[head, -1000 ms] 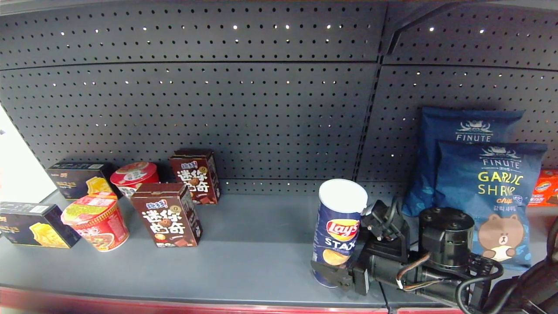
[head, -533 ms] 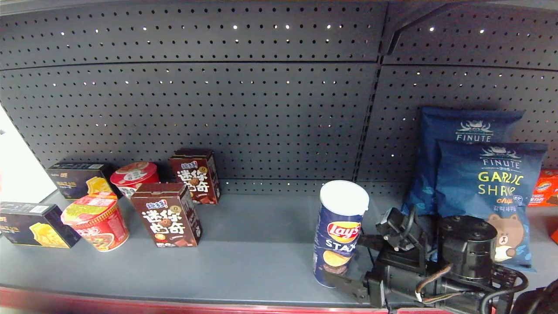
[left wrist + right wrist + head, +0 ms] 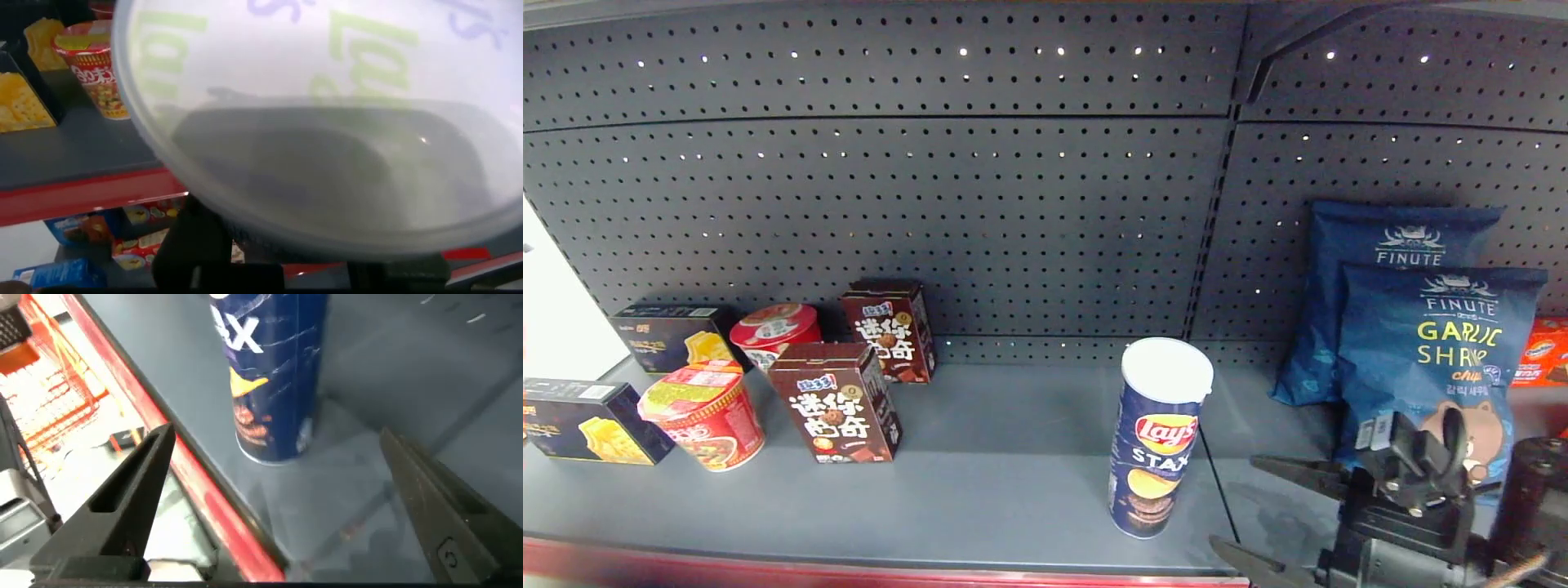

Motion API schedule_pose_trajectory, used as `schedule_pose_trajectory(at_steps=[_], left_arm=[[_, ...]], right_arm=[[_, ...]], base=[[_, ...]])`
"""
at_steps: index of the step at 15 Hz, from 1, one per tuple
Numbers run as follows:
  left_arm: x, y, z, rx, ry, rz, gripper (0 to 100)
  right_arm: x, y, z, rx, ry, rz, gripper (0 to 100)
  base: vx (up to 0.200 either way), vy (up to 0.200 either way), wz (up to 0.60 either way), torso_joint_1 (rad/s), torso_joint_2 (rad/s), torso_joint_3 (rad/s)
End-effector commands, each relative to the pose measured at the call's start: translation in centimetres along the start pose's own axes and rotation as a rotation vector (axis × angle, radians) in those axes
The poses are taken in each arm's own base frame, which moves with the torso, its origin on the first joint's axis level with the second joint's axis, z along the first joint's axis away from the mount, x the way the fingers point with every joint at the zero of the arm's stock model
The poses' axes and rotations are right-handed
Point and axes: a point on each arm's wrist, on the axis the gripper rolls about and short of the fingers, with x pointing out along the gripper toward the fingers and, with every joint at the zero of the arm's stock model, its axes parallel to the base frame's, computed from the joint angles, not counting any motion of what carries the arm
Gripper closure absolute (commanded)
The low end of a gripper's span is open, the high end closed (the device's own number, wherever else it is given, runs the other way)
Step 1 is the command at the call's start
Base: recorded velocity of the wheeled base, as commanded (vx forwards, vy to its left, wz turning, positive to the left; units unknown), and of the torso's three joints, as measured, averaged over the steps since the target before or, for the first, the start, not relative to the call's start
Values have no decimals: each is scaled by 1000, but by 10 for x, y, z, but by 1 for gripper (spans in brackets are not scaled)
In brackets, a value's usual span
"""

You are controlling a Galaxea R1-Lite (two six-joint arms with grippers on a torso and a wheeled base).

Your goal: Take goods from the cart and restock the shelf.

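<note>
A dark blue cardboard chips can with a white lid [image 3: 1158,445] stands upright near the front edge of the grey metal shelf [image 3: 1013,482], so that item looks placed. The right tool [image 3: 1232,500] sits just beside it, spread wide and empty. A translucent round container lid [image 3: 327,122] looms close to the left wrist camera. The left tool grips it, and it is likely the next item to shelve.

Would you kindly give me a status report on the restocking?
Right tool open, beside chip can, not touching. That can upright near front of shelf. Clear-lidded can close at left wrist. Blue chip bags farther back, right side.
</note>
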Motion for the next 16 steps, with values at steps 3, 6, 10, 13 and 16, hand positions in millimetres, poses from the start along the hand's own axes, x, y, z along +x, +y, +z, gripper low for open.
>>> schedule_pose_trajectory(at_steps=[3, 6, 10, 13, 16], left_arm=[[0, -3, 58, 87, -35, -28, 100], [20, -6, 97, 108, -4, -126, 100], [81, -18, 126, 100, 142, -376, 100], [127, -25, 127, 60, 219, -387, 100], [166, -33, 126, 5, 258, -496, 100]], right_arm=[[-109, 22, 50, -25, -68, -172, 0], [-155, 37, 47, -22, -85, -335, 0], [-201, 60, -6, 44, -119, -660, 0], [-200, 68, -45, 59, -132, -784, 0], [-197, 67, -51, 39, -104, -793, 0]], base=[[0, 0, 0, 0, 0, 0], [0, 0, 0, 0, 0, 0], [0, 0, 0, 0, 0, 0], [0, 0, 0, 0, 0, 0], [0, 0, 0, 0, 0, 0]])
